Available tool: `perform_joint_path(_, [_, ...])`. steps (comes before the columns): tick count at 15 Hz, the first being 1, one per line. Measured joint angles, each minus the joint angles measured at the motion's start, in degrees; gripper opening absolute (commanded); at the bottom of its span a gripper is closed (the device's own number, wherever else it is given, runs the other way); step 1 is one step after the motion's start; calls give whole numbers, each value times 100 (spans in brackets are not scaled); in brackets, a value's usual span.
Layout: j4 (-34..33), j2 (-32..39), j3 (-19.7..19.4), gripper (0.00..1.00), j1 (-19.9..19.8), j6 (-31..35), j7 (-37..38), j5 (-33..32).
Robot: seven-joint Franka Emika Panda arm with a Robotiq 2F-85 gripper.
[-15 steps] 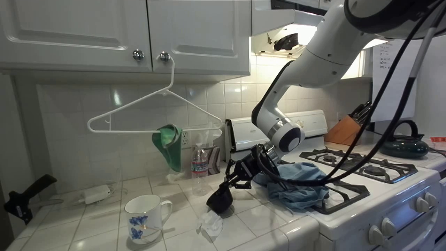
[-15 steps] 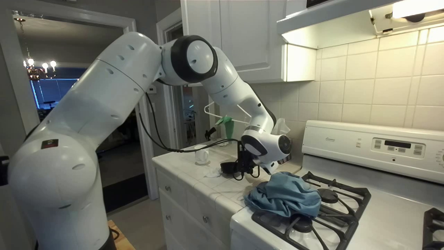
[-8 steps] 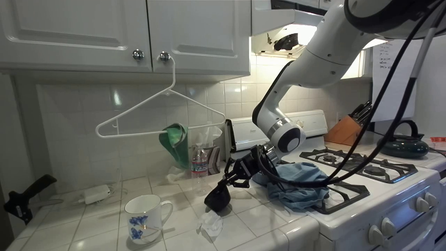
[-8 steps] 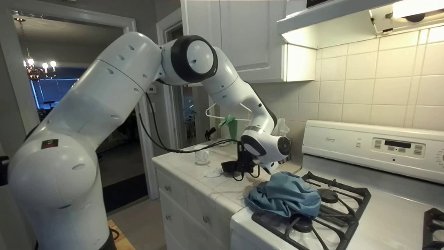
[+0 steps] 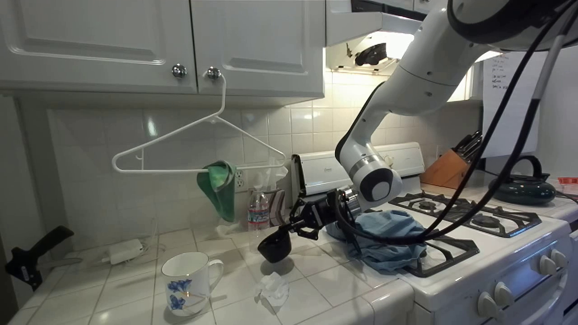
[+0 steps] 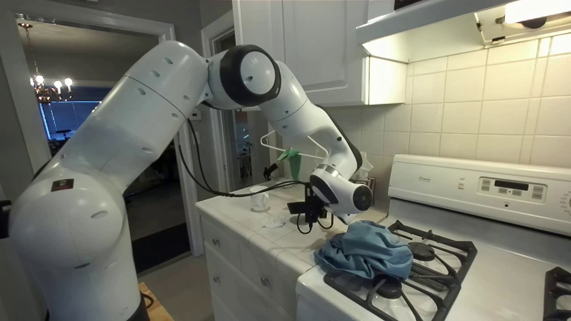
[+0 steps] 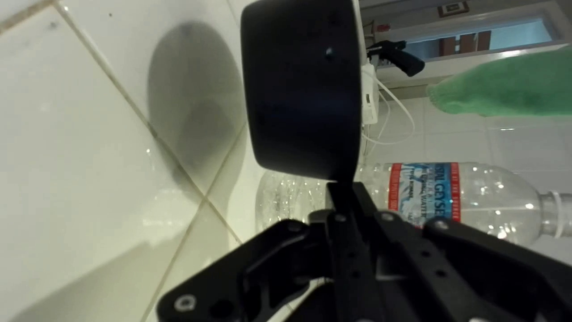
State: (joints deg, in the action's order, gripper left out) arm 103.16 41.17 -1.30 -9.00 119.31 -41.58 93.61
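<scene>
A small black cup (image 5: 274, 246) with a short handle hangs tilted above the white tiled counter, its shadow on the tiles below. My gripper (image 7: 348, 197) is shut on the handle, the fingers pinched together at the cup's end in the wrist view. The same cup (image 6: 296, 207) appears partly against the dark gripper in an exterior view. A clear water bottle (image 5: 258, 221) stands behind the cup; in the wrist view the bottle (image 7: 424, 192) lies just beyond the fingers. Crumpled white paper (image 5: 274, 289) rests in front, and a white mug (image 5: 186, 284) with blue flowers is further left.
A white hanger (image 5: 167, 170) with a green cloth (image 5: 219, 192) hangs from a cabinet knob. A bunched blue cloth (image 6: 366, 249) lies on the stove grate beside the counter. A black-handled tool (image 5: 40, 253) and white adapter (image 5: 125, 251) are at the far left.
The cup has risen off the counter and shifted slightly left in an exterior view, its shadow now separate. The wrist has tilted flatter. The hanger with the green cloth swung right, then back.
</scene>
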Motion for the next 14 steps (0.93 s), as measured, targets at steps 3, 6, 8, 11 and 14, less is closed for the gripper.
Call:
perform_joint_path(3, [92,0,-33,1,-68,-339,-166,300])
perform_joint_path(6, [190,-8,-95,1,-104,-705,-307,530])
perform_joint_path(8, [251,-29,-139,1,-115,-952,-386,598])
perform_joint_path(11, [408,-137,-179,1,-116,-1343,-534,643])
perform_joint_path(14, [586,-266,-181,5,-92,-1603,-697,653])
